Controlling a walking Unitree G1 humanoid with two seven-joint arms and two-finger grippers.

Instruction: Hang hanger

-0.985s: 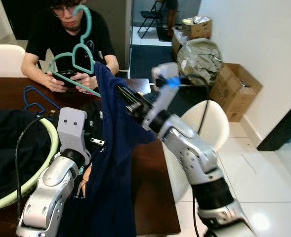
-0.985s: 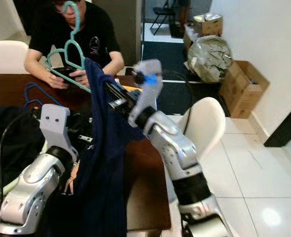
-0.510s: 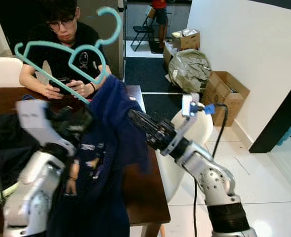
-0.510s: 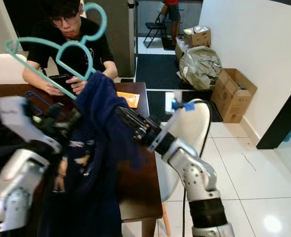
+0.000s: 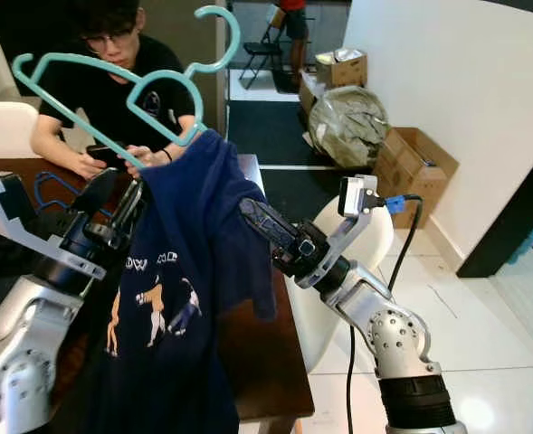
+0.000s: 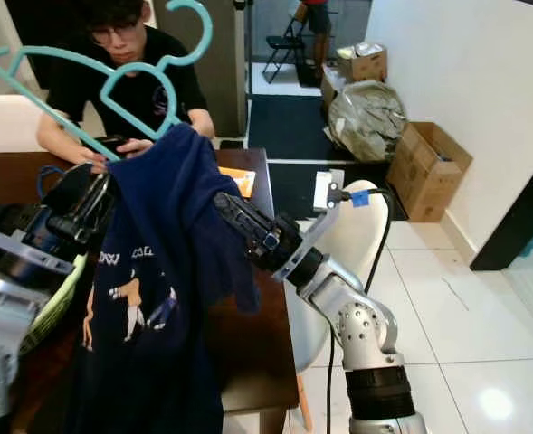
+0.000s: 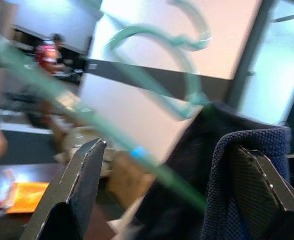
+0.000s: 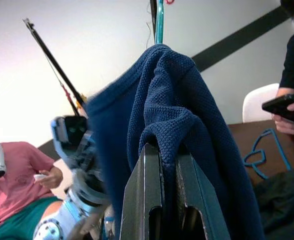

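A teal plastic hanger (image 5: 85, 63) is held high over the table, one end tucked inside the collar of a navy blue shirt (image 5: 189, 271) with a white print. My left gripper (image 5: 119, 194) stands open just under the hanger. In the left wrist view the hanger's bar (image 7: 137, 152) crosses between the fingers, and navy cloth drapes over one finger (image 7: 256, 185). My right gripper (image 5: 248, 208) reaches in from the right and is shut on a fold of the shirt (image 8: 171, 100) near the collar.
A person in a black top (image 5: 76, 95) sits at the far side of the brown table (image 5: 257, 362) holding a phone. A blue hanger (image 5: 44, 185) lies on the table. A white chair (image 5: 375, 244) stands at the right; boxes (image 5: 411, 163) line the wall.
The hanger has swung up and tipped to the right. The shirt now hangs spread with its print showing. My left gripper has risen beside it; the right stays shut on the cloth.
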